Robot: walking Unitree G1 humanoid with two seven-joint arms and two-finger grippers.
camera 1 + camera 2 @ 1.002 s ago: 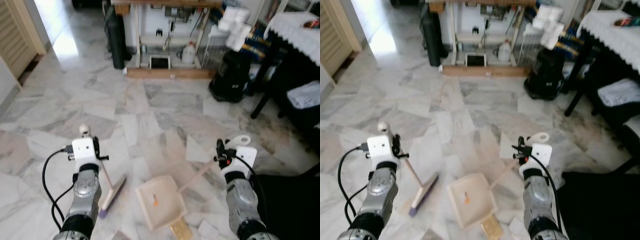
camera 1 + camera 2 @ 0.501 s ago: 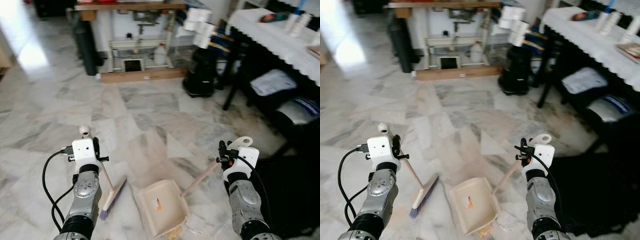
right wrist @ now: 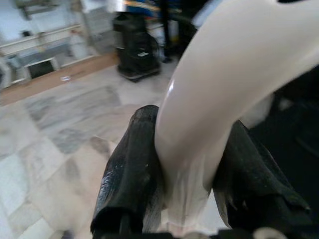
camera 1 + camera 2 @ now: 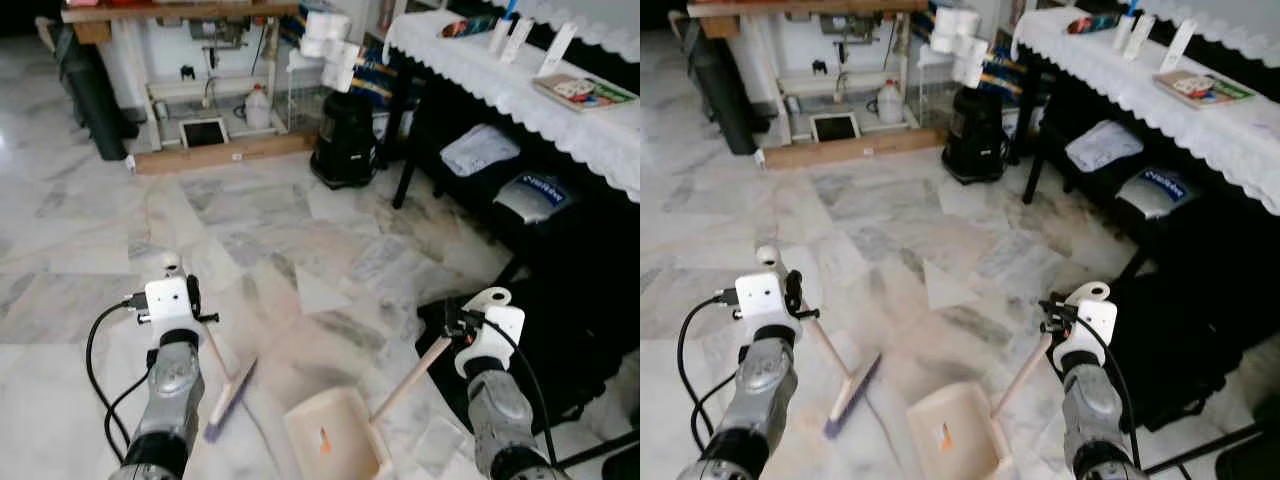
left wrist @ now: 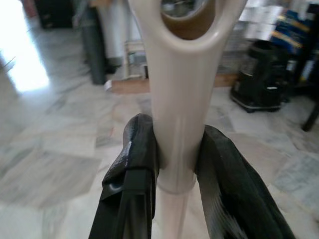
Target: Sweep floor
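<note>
Sweeping midway, I judge: left gripper (image 5: 177, 164) clamped on broom (image 4: 228, 392), right gripper (image 3: 187, 174) clamped on dustpan (image 4: 335, 447) holding orange scrap (image 4: 323, 437); more floor (image 4: 250, 230) remains.

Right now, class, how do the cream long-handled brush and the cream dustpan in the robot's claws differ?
The cream long-handled brush ends in a narrow head with purple bristles on the floor; the cream dustpan ends in a wide open tray holding an orange scrap. The brush is gripped by the left claw, the dustpan by the right claw. Both are cream, and each handle slopes down to the marble floor.
</note>
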